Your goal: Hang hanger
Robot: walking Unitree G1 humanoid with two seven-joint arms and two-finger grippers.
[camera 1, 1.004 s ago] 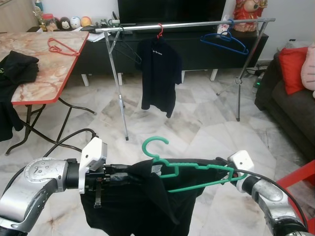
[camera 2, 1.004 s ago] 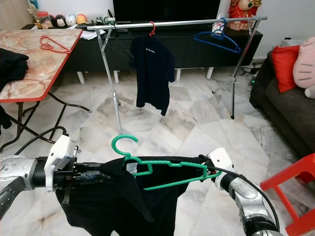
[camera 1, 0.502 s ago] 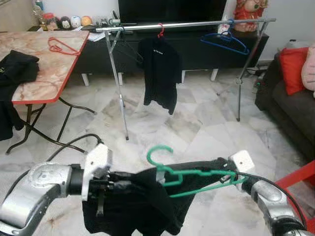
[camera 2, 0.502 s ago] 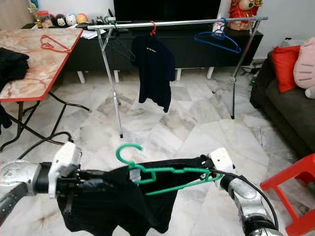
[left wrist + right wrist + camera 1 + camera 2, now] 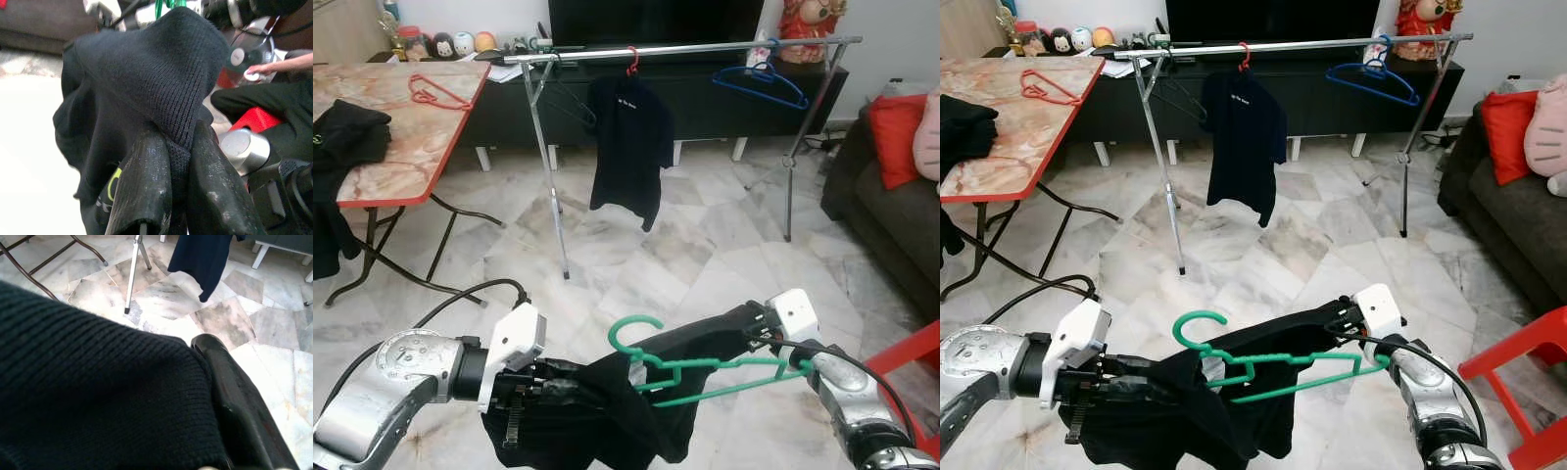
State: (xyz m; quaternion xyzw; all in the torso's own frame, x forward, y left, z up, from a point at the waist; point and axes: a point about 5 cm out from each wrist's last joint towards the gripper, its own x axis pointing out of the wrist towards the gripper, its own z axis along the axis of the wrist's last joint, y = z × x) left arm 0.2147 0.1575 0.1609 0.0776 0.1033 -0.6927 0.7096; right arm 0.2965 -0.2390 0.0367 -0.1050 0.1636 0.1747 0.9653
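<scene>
A black garment with a green plastic hanger (image 5: 705, 370) partly inside it is held low in front of the robot, between both arms, well apart from the steel clothes rail (image 5: 685, 49) across the room. The hanger is judged light and stiff, with an open hook at the top; the garment is soft and limp and sags below it. The shoulders are judged the safest places for a hold, with the hook left free.

The left gripper (image 5: 171, 161) is seen with its fingers (image 5: 146, 181) pinched shut on a fold of the knit fabric. The right gripper (image 5: 759, 328) has its fingers pinched shut on the garment's edge near the hanger's far end.

On the rail hang a dark T-shirt (image 5: 628, 147) and a blue hanger (image 5: 759, 78). A red hanger (image 5: 435, 93) lies on the marble tabletop (image 5: 382, 157).
</scene>
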